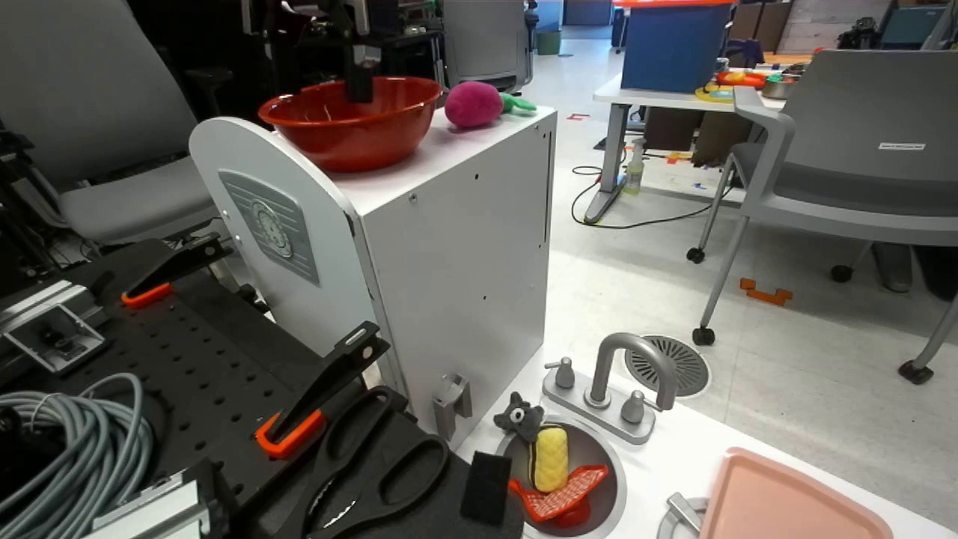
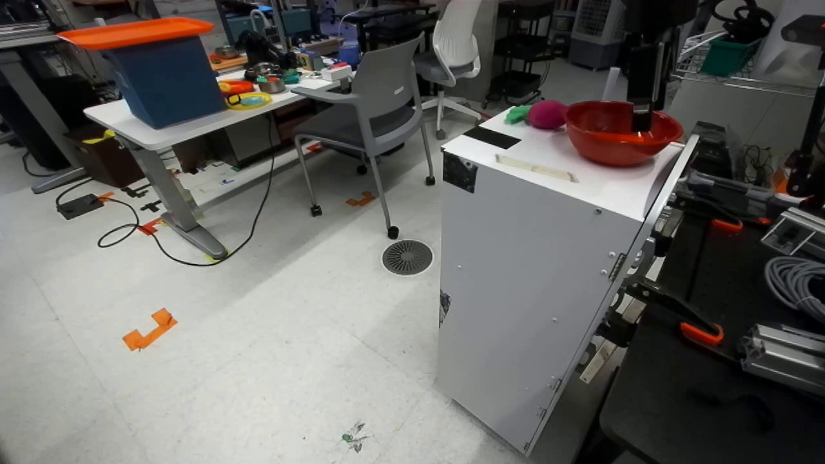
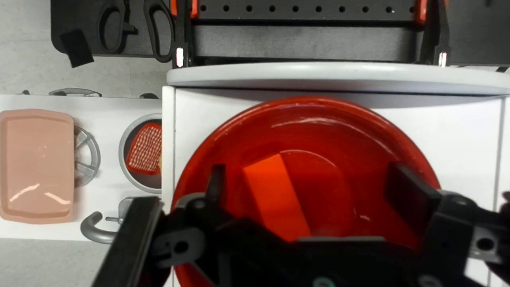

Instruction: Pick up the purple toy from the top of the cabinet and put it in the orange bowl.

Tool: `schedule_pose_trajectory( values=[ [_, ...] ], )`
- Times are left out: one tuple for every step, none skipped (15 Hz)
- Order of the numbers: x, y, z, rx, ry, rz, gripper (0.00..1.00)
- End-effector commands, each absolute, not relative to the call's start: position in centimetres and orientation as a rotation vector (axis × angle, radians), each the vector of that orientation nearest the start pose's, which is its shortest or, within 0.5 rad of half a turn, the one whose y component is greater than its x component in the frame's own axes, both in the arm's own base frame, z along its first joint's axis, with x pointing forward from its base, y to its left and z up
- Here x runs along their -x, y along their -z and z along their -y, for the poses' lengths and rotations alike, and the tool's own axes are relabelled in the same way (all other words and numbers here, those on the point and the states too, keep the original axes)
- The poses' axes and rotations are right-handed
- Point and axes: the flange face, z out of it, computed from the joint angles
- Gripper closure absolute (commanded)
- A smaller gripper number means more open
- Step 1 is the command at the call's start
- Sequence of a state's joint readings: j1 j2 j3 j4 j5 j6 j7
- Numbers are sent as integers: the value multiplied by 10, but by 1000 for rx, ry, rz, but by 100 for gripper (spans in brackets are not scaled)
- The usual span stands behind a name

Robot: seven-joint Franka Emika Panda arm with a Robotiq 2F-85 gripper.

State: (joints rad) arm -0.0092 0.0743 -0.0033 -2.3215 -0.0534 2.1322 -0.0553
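Pale floor borders the boxy white cabinet, topped by a plump magenta toy and glossy red-orange bowl beneath the gripper, its fingers wide apart.

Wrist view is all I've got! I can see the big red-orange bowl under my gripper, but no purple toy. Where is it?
Observer: The purple toy lies on top of the cabinet, beside the bowl, on the side away from the rounded door panel.

Operator: Oh! So my open gripper probably has to go that way. Is the toy purple all over?

Observer: No. In both exterior views there's a green part at one end, on the side away from the bowl.
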Motion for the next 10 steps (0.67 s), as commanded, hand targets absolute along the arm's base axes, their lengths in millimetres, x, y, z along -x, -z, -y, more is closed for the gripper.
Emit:
schedule_pose_trajectory(
  values=[
    [-482, -291, 28, 3128, -373, 64, 0],
    [-482, -292, 31, 3133, -375, 56, 0],
    [-483, -292, 34, 3133, -373, 47, 0],
    [-483, -292, 36, 3133, -372, 42, 0],
    [-484, -292, 37, 3132, -372, 40, 0],
    [-484, -292, 37, 3132, -370, 39, 0],
    [-485, -292, 37, 3132, -368, 40, 0],
    [-485, -292, 36, 3132, -367, 41, 0],
    [-485, -292, 36, 3133, -364, 42, 0],
    [-485, -293, 36, 3134, -362, 43, 0]
  ],
)
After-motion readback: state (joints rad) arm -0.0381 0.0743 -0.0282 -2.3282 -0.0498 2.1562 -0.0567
